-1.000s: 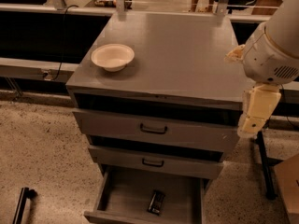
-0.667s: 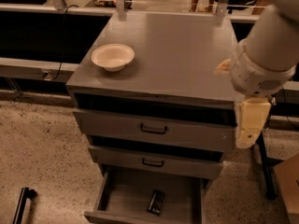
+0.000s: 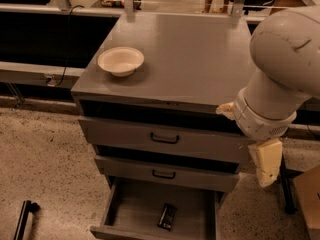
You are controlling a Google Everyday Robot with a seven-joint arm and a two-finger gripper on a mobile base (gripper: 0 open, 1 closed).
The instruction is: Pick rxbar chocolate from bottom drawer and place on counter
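Camera view: gripper (image 3: 266,165) beside cabinet (image 3: 210,145), bowl (image 3: 120,61) atop.

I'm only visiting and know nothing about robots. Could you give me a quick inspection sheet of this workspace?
Surface: counter, grey metal, smooth, slightly glossy.
Job's things: rxbar chocolate lies flat on the floor of the bottom drawer, which is pulled open; not yet picked.
Clutter: pale bowl, upright, at the counter's left.
Gripper: gripper hangs off the cabinet's right side, level with the middle drawer, up and to the right of the bar.
Cables: thin dark cable runs down left of the cabinet.
Surroundings: speckled floor; black object lying on it at lower left.
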